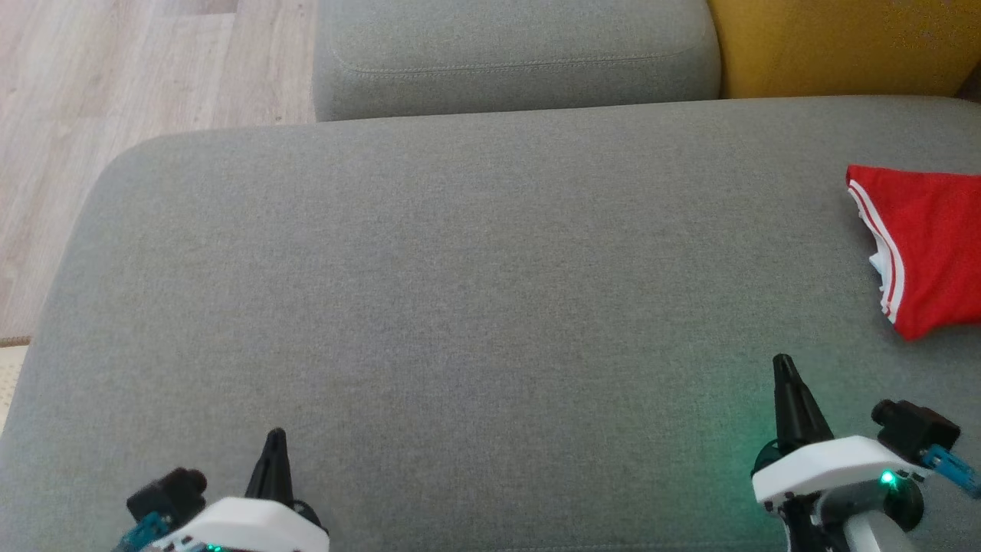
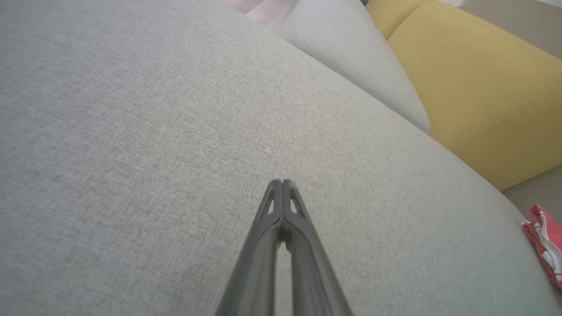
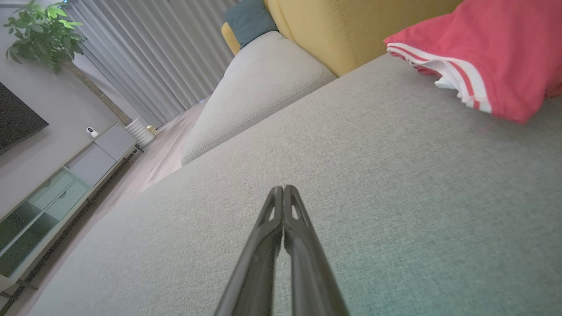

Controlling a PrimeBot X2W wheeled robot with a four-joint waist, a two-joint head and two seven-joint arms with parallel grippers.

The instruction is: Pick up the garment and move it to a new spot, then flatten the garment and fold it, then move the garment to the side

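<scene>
At far right of the head view: red garment (image 1: 931,245) with white stripes along one edge, bunched in loose layers, lying on the grey seat cushion (image 1: 460,307) and cut off by the frame edge. Nearest to it, right gripper (image 1: 782,360), jaws pressed together on nothing, near but clear of the cloth. Well apart at lower left, left gripper (image 1: 276,437), likewise clamped and empty.

Judged hazards:
- Descent with fingers not yet parted, hence a push instead of a pinch.
- Capture of a single top layer or the striped edge alone, hence a trailing, unfurling lift.
- Dragging across the woven upholstery, hence fresh creases before flattening.
- Reaching for cloth beyond the head camera's frame, hence a blind grasp.

Support: broad, soft, woven cushion, probably yielding under a pressing fingertip.

Beyond: second grey cushion (image 1: 513,54), yellow cushion (image 1: 843,46), pale wood floor (image 1: 115,77). Farther off in the right wrist view: grey curtains (image 3: 145,57), potted plant (image 3: 44,35), low cabinet (image 3: 66,175), dark screen (image 3: 17,118).
</scene>
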